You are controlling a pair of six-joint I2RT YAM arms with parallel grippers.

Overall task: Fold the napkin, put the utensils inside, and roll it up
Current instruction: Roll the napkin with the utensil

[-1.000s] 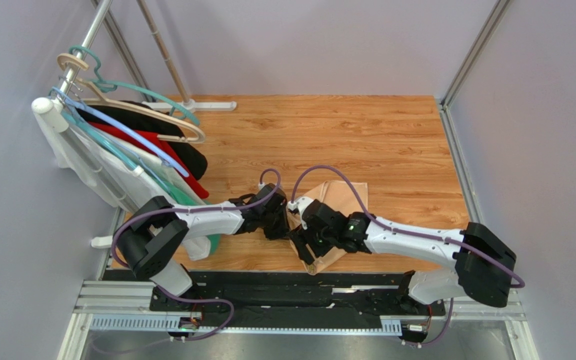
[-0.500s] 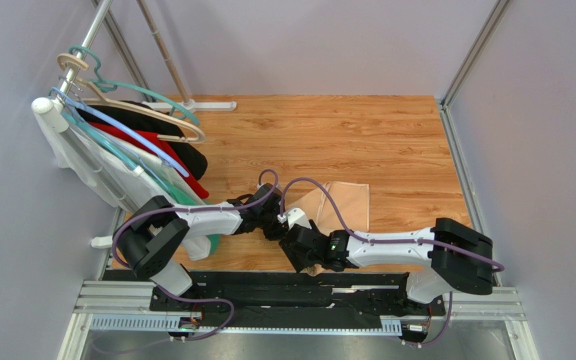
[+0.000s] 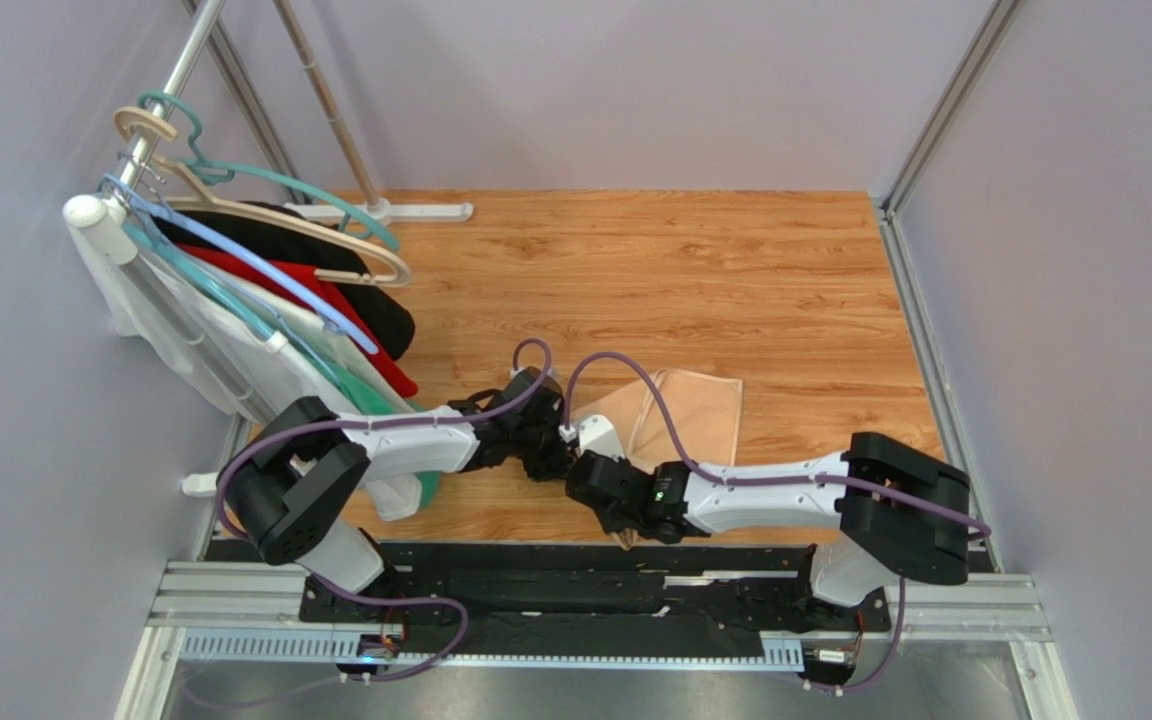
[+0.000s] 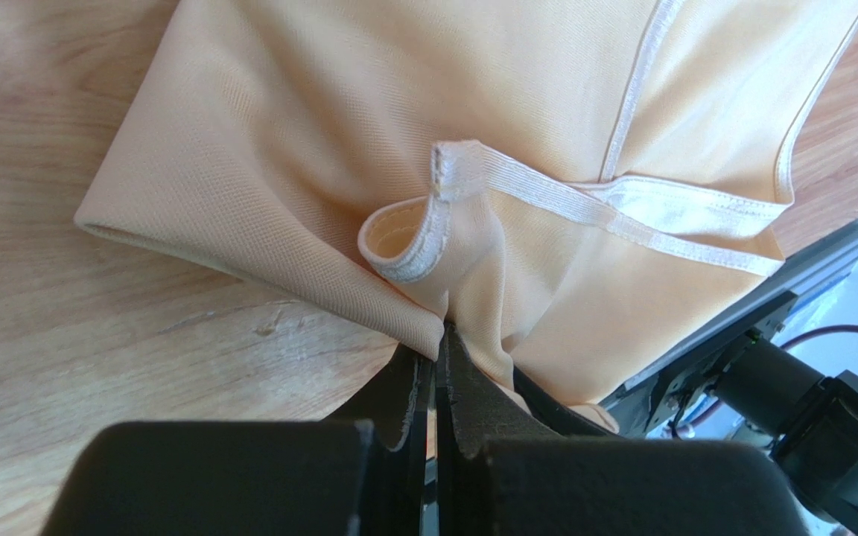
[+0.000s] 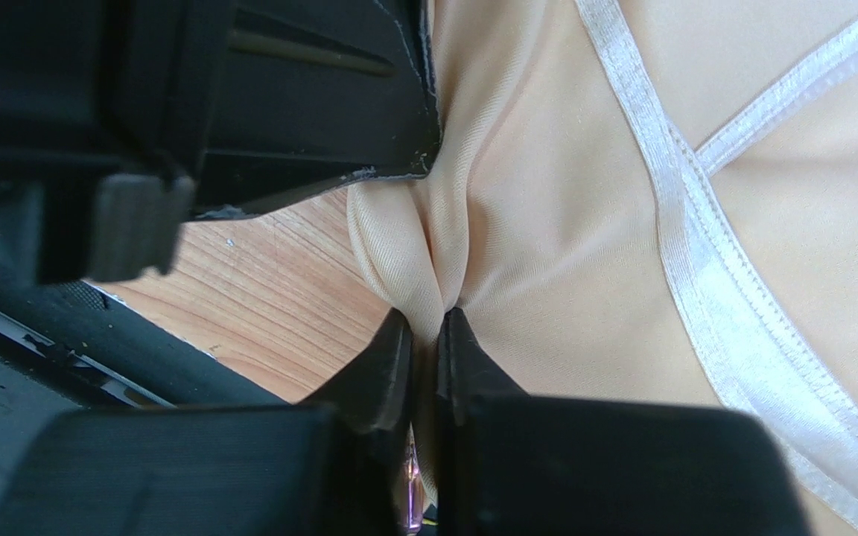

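Observation:
The peach napkin (image 3: 683,414) lies bunched on the wooden table just right of both grippers. In the left wrist view the napkin (image 4: 400,134) shows a white hemmed corner curled over. My left gripper (image 4: 441,332) is shut on a pinched fold at its near edge. In the right wrist view my right gripper (image 5: 431,321) is shut on another fold of the napkin (image 5: 557,223), close beside the black body of the left gripper (image 5: 288,101). From above, the left gripper (image 3: 551,452) and right gripper (image 3: 608,506) sit nearly touching. The utensils are hidden.
A clothes rack with hangers and white, red and black garments (image 3: 259,293) stands at the left. A black rail (image 3: 567,578) runs along the table's near edge. Grey walls close in the back and right sides.
My right gripper has gone from open to shut on the napkin. The right arm moved down toward the table. The left arm barely moved.

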